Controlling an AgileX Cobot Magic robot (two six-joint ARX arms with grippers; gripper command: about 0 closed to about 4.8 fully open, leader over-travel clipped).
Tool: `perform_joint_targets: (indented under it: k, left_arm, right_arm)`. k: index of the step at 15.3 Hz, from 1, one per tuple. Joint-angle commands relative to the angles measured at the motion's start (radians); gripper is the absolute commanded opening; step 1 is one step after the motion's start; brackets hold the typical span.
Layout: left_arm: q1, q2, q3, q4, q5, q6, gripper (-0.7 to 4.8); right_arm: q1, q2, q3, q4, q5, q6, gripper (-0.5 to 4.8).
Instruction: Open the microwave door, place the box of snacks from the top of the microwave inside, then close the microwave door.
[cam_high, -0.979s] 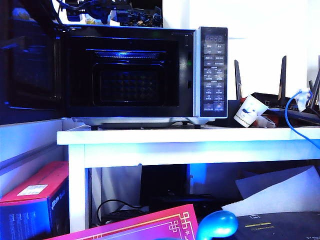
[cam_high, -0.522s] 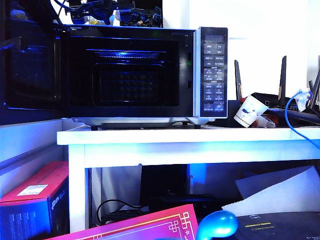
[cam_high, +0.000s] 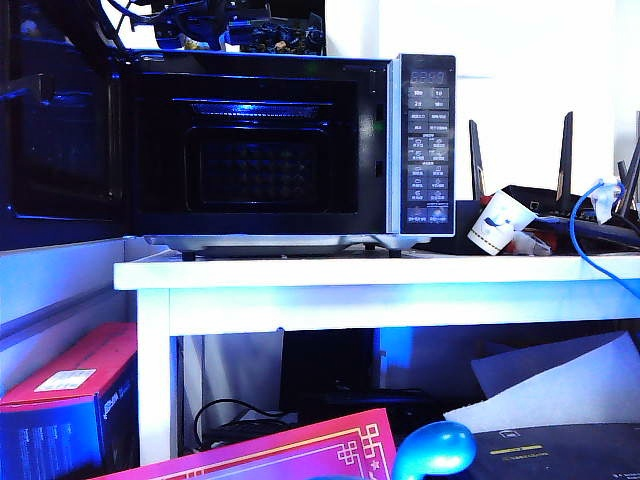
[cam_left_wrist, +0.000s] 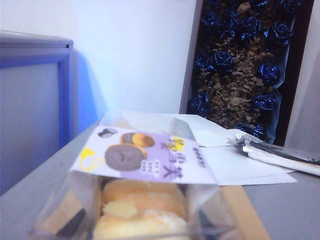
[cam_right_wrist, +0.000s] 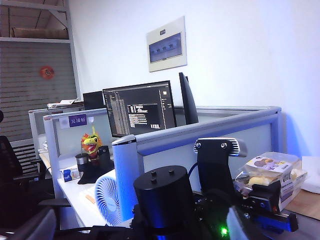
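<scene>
The left end effector (cam_right_wrist: 267, 197) is positioned at the box of snacks (cam_left_wrist: 142, 190) on top of the microwave (cam_high: 290, 150). The right wrist view shows its dark body against the near side of the box, but the fingers are not visible, so it cannot be determined whether they are open or gripping. The right end effector appears at the bottom of the right wrist view; its jaws stand fully apart.

Compared with the exterior view one second earlier, the arm hardware above the microwave has shifted slightly. The microwave door (cam_high: 60, 130) remains swung open to the left of the cavity.

The box of snacks fills the lower part of the left wrist view, directly in front of that end effector. The microwave stands on the white desk (cam_high: 370, 275).
</scene>
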Motion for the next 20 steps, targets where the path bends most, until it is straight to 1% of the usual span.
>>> perform_joint_targets:
  k: [1, 2, 7, 9, 10, 13, 14, 15, 17, 18, 20]
  left_arm:
    - [-0.010, 0.004, 0.000, -0.005, 0.007, 0.037, 2.41]
    - [-0.014, 0.002, 0.000, 0.000, 0.007, 0.050, 2.39]
    - [-0.015, -0.002, 0.000, 0.000, 0.026, 0.053, 2.37]
    - [-0.024, -0.027, 0.000, 0.008, 0.034, 0.103, 2.37]
    - [-0.024, -0.040, 0.000, 0.010, 0.040, 0.107, 2.37]
    - [-0.024, -0.097, 0.000, 0.010, 0.079, 0.157, 2.37]
    - [-0.024, -0.109, 0.001, 0.010, 0.084, 0.159, 2.37]
    - [-0.024, -0.127, 0.001, 0.001, 0.109, 0.161, 2.37]
    - [-0.032, -0.157, 0.002, -0.030, 0.122, 0.169, 2.37]
    - [-0.033, -0.170, 0.002, -0.054, 0.153, 0.168, 2.37]
    - [-0.041, -0.201, 0.002, -0.107, 0.220, 0.164, 2.37]
  right_arm:
    - [0.001, -0.006, 0.005, 0.018, 0.003, 0.003, 4.79]
    - [0.001, -0.006, 0.005, 0.018, 0.005, 0.002, 4.79]
    - [0.001, -0.006, 0.005, 0.018, 0.005, -0.001, 4.79]
    - [0.001, -0.005, 0.005, 0.017, 0.025, -0.009, 4.79]
    - [0.001, -0.005, 0.005, 0.017, 0.026, -0.019, 4.79]
    - [0.000, -0.005, 0.005, 0.015, 0.048, -0.031, 4.79]
    - [0.000, -0.005, 0.005, 0.015, 0.051, -0.031, 4.79]
    - [0.000, -0.005, 0.005, 0.014, 0.064, -0.030, 4.79]
    - [-0.002, -0.006, 0.005, 0.010, 0.127, -0.019, 4.79]
    - [-0.011, -0.006, 0.005, 0.009, 0.156, -0.009, 4.79]
    - [-0.060, -0.006, 0.005, -0.002, 0.158, 0.007, 4.79]
